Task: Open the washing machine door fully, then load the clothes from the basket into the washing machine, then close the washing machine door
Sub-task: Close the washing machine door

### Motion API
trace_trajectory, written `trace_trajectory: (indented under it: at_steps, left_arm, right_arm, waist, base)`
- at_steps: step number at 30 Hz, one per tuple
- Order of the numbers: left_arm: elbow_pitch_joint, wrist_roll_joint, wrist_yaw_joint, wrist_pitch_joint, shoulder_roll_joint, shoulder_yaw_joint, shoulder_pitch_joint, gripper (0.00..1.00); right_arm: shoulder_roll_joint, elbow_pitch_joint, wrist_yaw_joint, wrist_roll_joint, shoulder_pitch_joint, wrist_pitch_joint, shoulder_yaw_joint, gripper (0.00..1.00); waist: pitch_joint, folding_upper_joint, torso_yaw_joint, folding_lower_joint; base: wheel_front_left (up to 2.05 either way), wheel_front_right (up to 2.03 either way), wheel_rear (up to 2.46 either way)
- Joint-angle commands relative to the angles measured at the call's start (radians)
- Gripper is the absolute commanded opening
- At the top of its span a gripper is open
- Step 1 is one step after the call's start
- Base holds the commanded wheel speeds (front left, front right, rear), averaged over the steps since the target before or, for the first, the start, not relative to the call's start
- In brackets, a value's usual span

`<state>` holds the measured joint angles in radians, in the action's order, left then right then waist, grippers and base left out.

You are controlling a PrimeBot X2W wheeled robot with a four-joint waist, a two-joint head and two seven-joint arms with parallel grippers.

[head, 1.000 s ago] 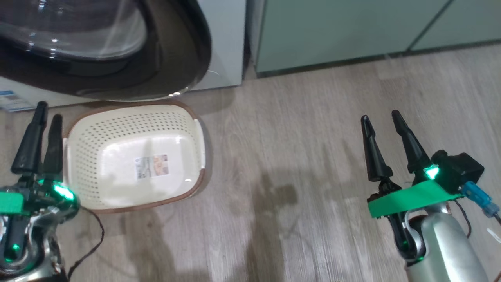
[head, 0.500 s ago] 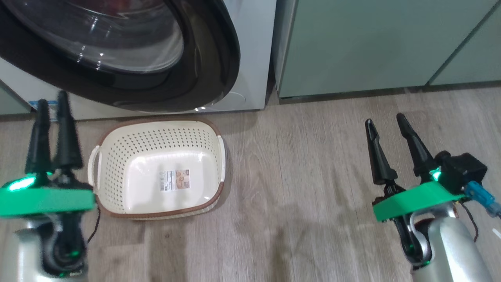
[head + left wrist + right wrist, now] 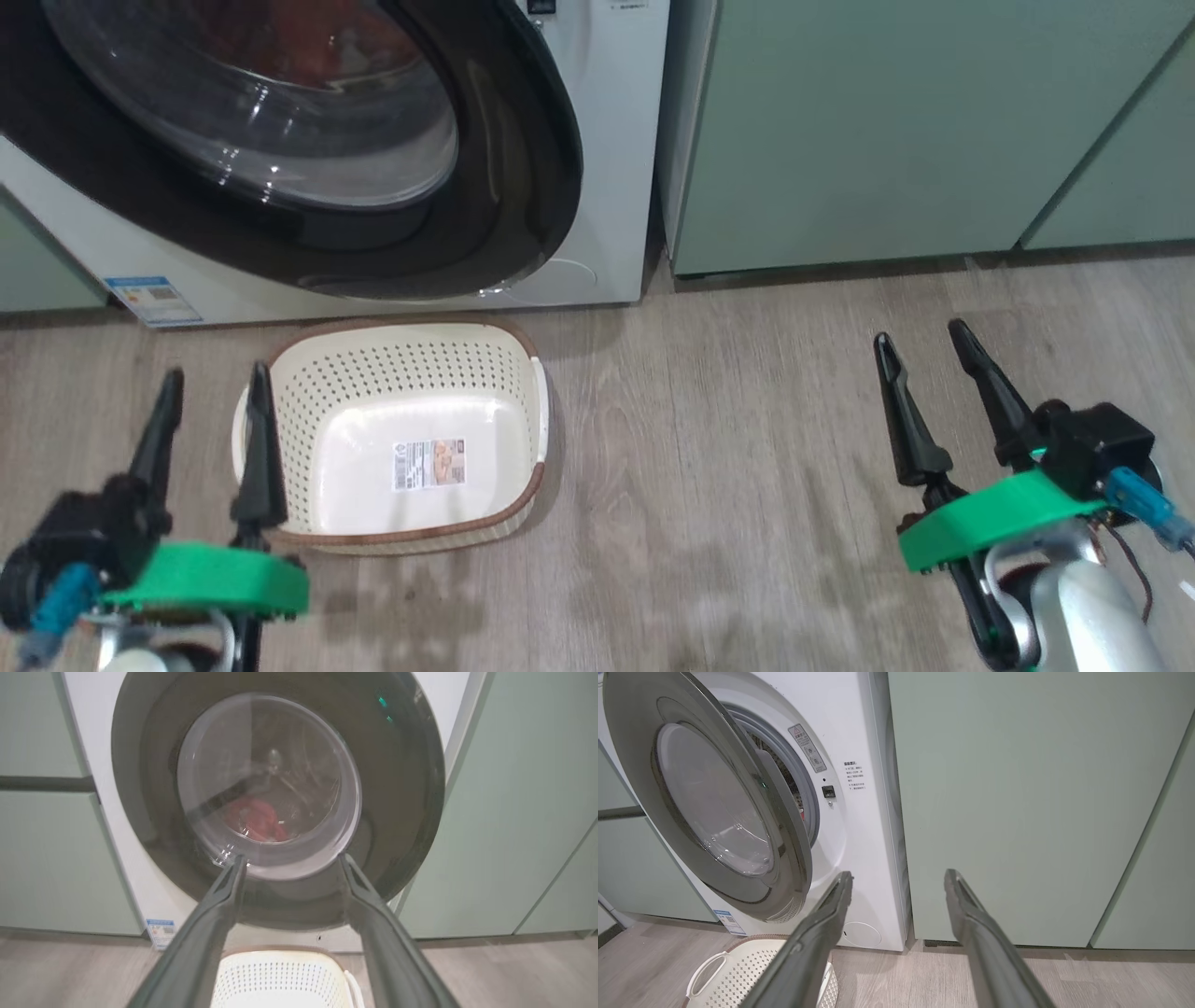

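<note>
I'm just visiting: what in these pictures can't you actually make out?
- Left wrist view: the clothes are a red smear behind the washing machine door glass; number unclear.
- Right wrist view: the washing machine inside is mostly hidden by its ajar door.
- Head view: the sticker in the basket has print too small to read.
- Head view: the washing machine's top is cut off by the upper edge.

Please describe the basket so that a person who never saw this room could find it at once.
Find the white washing machine between pale green cabinets. On the wood floor just before it, below its round black-rimmed door, sits the basket. Nothing else there is cream plastic with perforated walls, a brown rim and a sticker on its base.
</note>
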<state>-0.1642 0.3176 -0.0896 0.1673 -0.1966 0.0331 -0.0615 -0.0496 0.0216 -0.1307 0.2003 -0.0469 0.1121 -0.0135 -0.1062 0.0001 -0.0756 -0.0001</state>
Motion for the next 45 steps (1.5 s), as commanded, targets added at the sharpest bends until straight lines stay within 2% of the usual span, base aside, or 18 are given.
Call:
trace_trajectory:
  at_steps: [1, 13, 33, 34, 35, 36, 45]
  left_arm:
    - [-0.026, -0.015, -0.009, 0.006, -0.025, -0.032, 0.023, 1.00]
    - [0.004, -0.051, -0.029, 0.019, -0.028, -0.006, -0.037, 1.00]
    - [0.004, -0.050, -0.051, 0.020, -0.026, 0.006, -0.032, 1.00]
    - [0.003, -0.050, -0.052, 0.020, -0.026, 0.007, -0.031, 1.00]
    - [0.003, -0.050, -0.052, 0.021, -0.026, 0.008, -0.030, 1.00]
    - [0.003, -0.049, -0.052, 0.021, -0.025, 0.010, -0.028, 1.00]
    - [-0.005, -0.044, -0.051, 0.027, -0.022, 0.021, -0.001, 1.00]
  right_arm:
    - [-0.001, -0.041, 0.000, -0.009, -0.014, -0.005, -0.018, 1.00]
    - [-0.001, -0.078, 0.000, -0.015, 0.049, -0.044, 0.007, 1.00]
    - [-0.001, -0.089, 0.000, -0.009, 0.047, -0.050, 0.003, 1.00]
    - [-0.001, -0.088, 0.000, -0.007, 0.047, -0.051, 0.004, 0.76]
    - [-0.001, -0.088, 0.000, -0.005, 0.045, -0.051, 0.003, 0.17]
    - [-0.001, -0.088, 0.000, -0.003, 0.044, -0.051, 0.003, 0.00]
    - [-0.001, -0.073, 0.000, -0.010, -0.012, -0.060, -0.018, 0.00]
  waist:
    - [0.009, -0.0001, 0.004, 0.0001]
    - [0.061, -0.0001, 0.034, 0.0001]
    - [0.052, -0.0001, 0.032, 0.0001]
    - [0.051, -0.0001, 0.034, 0.0001]
    - [0.050, -0.0001, 0.036, 0.0001]
    - [0.048, -0.0001, 0.038, 0.0001]
    - [0.017, -0.0001, 0.085, 0.0001]
  base:
    - [0.00, 0.00, 0.00]
    - [0.00, 0.00, 0.00]
    - [0.00, 0.00, 0.00]
    - [0.00, 0.00, 0.00]
    - [0.00, 0.00, 0.00]
    - [0.00, 0.00, 0.00]
    - [0.00, 0.00, 0.00]
